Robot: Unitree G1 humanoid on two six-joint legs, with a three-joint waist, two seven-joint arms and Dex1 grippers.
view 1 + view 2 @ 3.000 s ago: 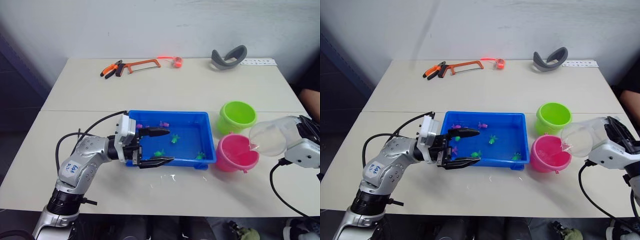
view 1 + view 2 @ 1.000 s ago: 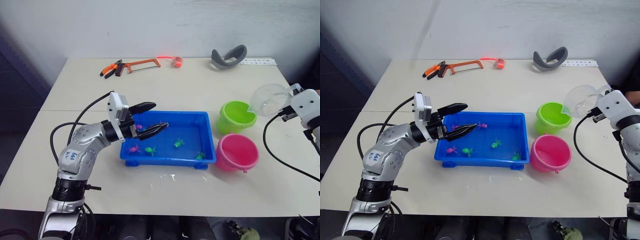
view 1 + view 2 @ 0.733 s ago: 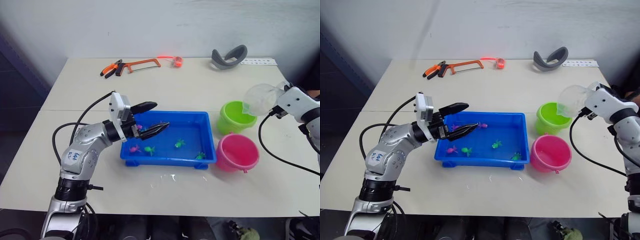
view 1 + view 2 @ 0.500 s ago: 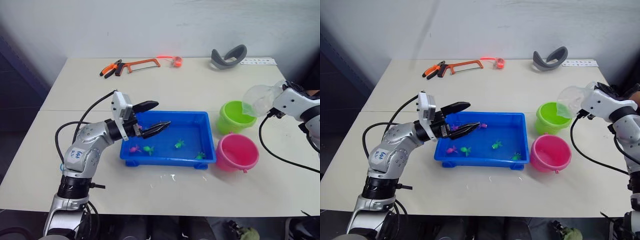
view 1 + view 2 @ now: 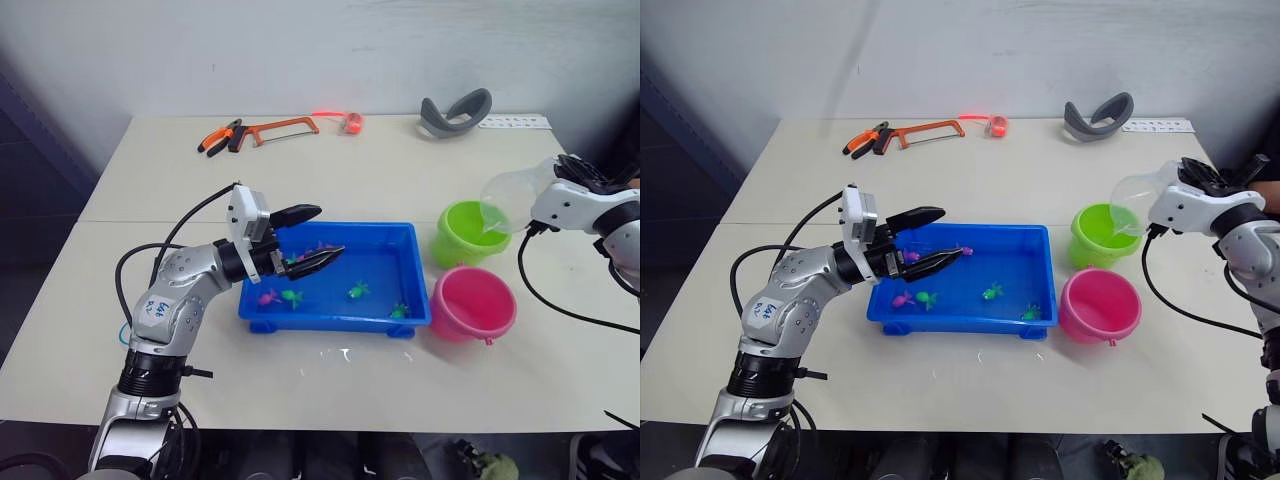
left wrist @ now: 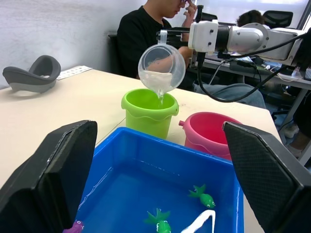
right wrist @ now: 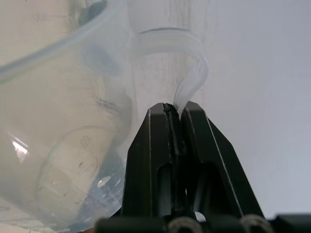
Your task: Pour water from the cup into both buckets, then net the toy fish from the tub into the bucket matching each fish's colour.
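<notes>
One cup (image 6: 161, 67), clear plastic, hangs tipped over the lime green bucket (image 5: 470, 232) at the right of the table, and the left wrist view shows a thin stream of water falling from its lip into that bucket. The right gripper (image 7: 173, 110) has its two black fingers pinched tight on the cup's thin handle. By these pictures the pouring step is in hand at the green bucket; the hot pink bucket (image 5: 471, 303), just nearer and touching or almost touching the green one, already holds water.

No netting looks to have begun: the toy fish I can make out lie in the blue tub (image 5: 415, 275), which sits mid-table to the left of the buckets, with shallow water in it. I count about five fish in the head views: a pink one (image 5: 267, 297) and a green one (image 5: 291, 295) near the tub's left near side, a green one (image 5: 356, 291) in the middle, a green one (image 5: 399, 310) at the near right corner, and a small pink or purple one towards the far side; others may be hidden under the left arm. So sorting of all fish by colour is left, as I judge it.

Over the tub's left end the left gripper (image 5: 312, 238) hovers with its fingers spread wide and nothing between them.

Two buckets, one tub, one cup. At the table's far edge lie one orange hacksaw (image 5: 283, 128), one pair of pliers (image 5: 222, 138) and one grey curved headband-like piece (image 5: 456, 110).
</notes>
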